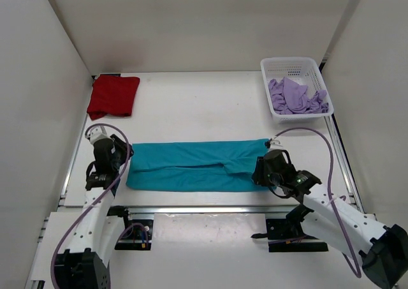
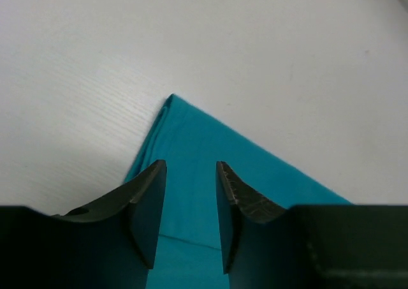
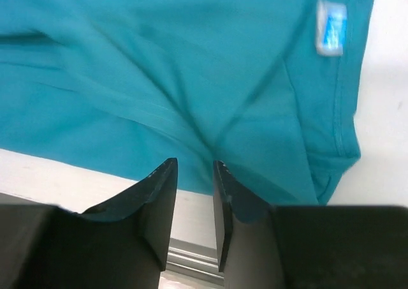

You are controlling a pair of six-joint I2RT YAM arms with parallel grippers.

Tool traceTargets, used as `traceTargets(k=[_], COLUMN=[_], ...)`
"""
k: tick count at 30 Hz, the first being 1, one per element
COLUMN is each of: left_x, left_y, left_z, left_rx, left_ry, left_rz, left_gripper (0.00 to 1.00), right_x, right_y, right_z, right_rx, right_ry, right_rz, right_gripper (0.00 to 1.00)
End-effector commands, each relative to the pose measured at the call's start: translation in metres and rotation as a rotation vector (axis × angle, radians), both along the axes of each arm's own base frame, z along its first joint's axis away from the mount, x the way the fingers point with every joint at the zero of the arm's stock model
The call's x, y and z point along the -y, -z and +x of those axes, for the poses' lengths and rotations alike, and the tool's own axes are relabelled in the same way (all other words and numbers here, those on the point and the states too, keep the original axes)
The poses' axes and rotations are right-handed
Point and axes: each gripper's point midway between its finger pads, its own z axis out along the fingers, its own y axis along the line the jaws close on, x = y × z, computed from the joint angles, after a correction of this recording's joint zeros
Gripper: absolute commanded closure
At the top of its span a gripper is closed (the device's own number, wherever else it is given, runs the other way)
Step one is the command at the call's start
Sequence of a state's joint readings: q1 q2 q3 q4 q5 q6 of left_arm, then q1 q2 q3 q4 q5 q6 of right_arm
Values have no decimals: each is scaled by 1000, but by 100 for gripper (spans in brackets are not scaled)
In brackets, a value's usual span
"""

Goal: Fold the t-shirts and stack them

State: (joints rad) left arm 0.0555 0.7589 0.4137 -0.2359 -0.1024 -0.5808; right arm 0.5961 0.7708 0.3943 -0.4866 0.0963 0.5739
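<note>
The teal-blue t-shirt (image 1: 191,166) lies folded into a long strip across the near part of the table. My left gripper (image 1: 125,156) is open and empty over its left end, whose corner (image 2: 171,99) shows ahead of the fingers in the left wrist view. My right gripper (image 1: 259,174) is open and empty over the strip's right end, its tips (image 3: 194,169) above the near edge of the teal cloth (image 3: 191,59). A label (image 3: 331,26) shows near the collar. The deep red shirt (image 1: 113,96) lies folded at the far left. The pale lavender shirt (image 1: 296,96) is bunched in the basket.
The white mesh basket (image 1: 290,64) stands at the far right corner. White walls close in the table on the left, back and right. A metal rail (image 1: 197,207) runs along the near table edge, just in front of the teal strip.
</note>
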Motion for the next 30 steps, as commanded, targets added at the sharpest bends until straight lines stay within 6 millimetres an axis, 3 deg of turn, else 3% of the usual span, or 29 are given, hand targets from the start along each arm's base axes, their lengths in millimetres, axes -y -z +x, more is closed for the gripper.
traceTargets(k=[1,3,4,5,7,9,10,13,15,21,30], left_x=[16,39,49,57,81,101,108,123,128,129,132], left_y=[-12,-9,-10,-7,-4,-3,-4,-3,2,12,12], left_z=[4,3,3,1,-1,-4,-5,-9,-12,-18,-16], left_rx=[72,80,89,83,84,85,89,102,101,104,109], left_ry=[58,137,171,194,267,320,341,387,406,416,421], left_rz=[-21,-40,-48,-62,-67,-73,-71,-102,-129,-161,-168], left_gripper=[54,55,55,55,55,56,56,56,56,56,55], right_x=[-13,-25,-39,-46,-74,-91,-106,-130,-137,-125,-109], right_y=[-51,-55,-60,-53,-56,-43,-50,-49,-34,-6,8], right_z=[24,23,23,23,24,27,30,40,43,53,60], right_rx=[166,187,204,189,214,200,228,260,224,179,146], right_ry=[-13,-77,-143,-179,-295,-367,-411,-485,-524,-491,-434], right_rz=[-39,-63,-67,-86,-84,-129,-116,-137,-152,-249,-273], right_gripper=[73,80,89,100,100,100,100,88,80,77,75])
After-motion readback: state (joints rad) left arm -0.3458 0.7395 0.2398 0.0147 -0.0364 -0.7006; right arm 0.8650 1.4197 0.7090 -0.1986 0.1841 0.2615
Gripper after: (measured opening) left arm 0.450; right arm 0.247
